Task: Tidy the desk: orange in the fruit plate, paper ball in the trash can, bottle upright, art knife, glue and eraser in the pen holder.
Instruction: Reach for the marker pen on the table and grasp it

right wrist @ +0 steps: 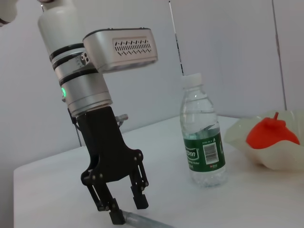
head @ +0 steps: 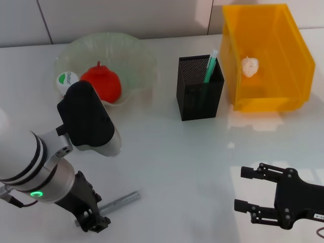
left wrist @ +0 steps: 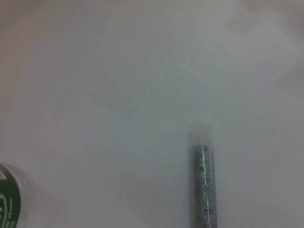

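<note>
In the head view, the left gripper (head: 92, 218) is lowered at the near left of the desk (head: 172, 167), directly over one end of a grey metallic stick (head: 120, 201) that lies flat, probably the art knife or the glue. Its fingers are visible here. The right gripper (head: 251, 190) is parked at the near right with its jaws apart and empty. The orange (head: 104, 82) sits in the fruit plate (head: 132, 50), the paper ball (head: 250, 66) in the trash can (head: 293, 61), and a green pen-like item (head: 210, 66) already stands in the pen holder (head: 200, 98). Only the bottle's cap (head: 67, 79) shows beside the arm.

In the left wrist view, the stick (left wrist: 204, 185) is seen blurred and cut off at the frame edge, with the bottle's label (left wrist: 9, 204) at one corner; no fingers appear.

In the right wrist view, the left gripper (right wrist: 124, 205) is seen parted, its fingers (right wrist: 140, 199) straddling the stick's end (right wrist: 142, 221), not yet closed. The bottle (right wrist: 203, 137) stands upright. The grip would be better taken nearer the stick's middle, so it hangs level. The eraser is not found in any view.
</note>
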### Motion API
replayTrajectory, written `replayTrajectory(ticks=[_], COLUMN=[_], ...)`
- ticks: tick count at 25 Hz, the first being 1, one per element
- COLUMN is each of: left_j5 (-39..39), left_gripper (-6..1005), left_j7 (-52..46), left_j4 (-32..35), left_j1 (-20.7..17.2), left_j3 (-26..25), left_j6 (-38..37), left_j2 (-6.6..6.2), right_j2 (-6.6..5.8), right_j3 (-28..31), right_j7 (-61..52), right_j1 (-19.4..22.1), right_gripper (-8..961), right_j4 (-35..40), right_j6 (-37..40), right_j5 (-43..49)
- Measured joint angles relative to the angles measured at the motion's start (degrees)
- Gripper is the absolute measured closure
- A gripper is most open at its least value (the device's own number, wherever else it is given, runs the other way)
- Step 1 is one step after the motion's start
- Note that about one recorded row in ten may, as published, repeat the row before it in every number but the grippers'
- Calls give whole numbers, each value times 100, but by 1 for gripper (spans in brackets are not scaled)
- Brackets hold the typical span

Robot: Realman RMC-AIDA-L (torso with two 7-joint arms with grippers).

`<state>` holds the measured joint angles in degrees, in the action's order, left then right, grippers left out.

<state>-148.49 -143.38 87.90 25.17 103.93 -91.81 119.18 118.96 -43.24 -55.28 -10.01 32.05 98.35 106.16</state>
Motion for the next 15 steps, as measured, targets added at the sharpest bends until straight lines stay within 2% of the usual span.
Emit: replayTrajectory(ticks=[15], left_j5=[-72], left_gripper=[508], left_j7=[4], left_j4=[-133], left_j1=[30], left_j3=[34], left_j6=[54], left_j2=[0], right_j2=[-1], right_j3=[0], right_j7=[0], right_j1=[-1], right_gripper=[220], right_j4=[-6], right_j6=[-1], right_j5=[7])
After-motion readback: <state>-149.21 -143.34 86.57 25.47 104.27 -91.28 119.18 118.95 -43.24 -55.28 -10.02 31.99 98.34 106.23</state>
